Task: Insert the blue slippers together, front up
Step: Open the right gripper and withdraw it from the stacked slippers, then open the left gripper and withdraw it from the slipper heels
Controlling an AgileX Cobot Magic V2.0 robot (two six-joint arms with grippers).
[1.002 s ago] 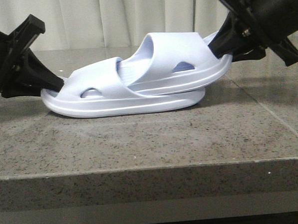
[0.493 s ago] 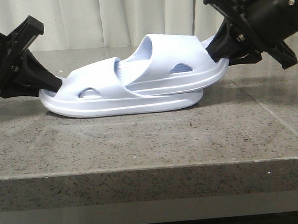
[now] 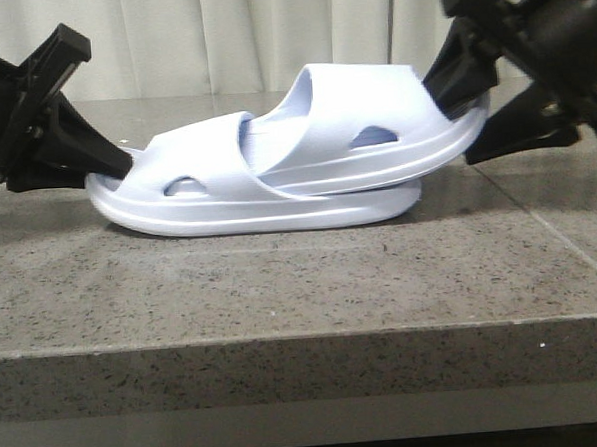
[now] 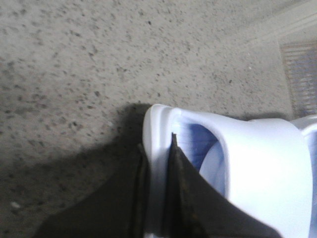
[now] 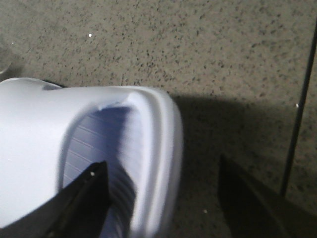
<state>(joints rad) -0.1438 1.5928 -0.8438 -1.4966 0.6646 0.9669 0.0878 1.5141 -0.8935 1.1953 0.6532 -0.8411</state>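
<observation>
On the speckled grey stone counter (image 3: 281,274), nested pale lavender-blue foam slippers (image 3: 276,170) lie, left hand (image 3: 110,163) pinching the lower toe end, right hand (image 3: 478,109) spread loose.

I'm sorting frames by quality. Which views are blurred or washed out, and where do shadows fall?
Front view: sharp; soft shadow under the slippers on the table. Left wrist view: strap overexposed to near white, left gripper fingers blurred and dark, their shadow on the stone. Right wrist view: slipper rim smeared and soft, right gripper fingers dark and blurred, broad shadow beside the slipper.
</observation>
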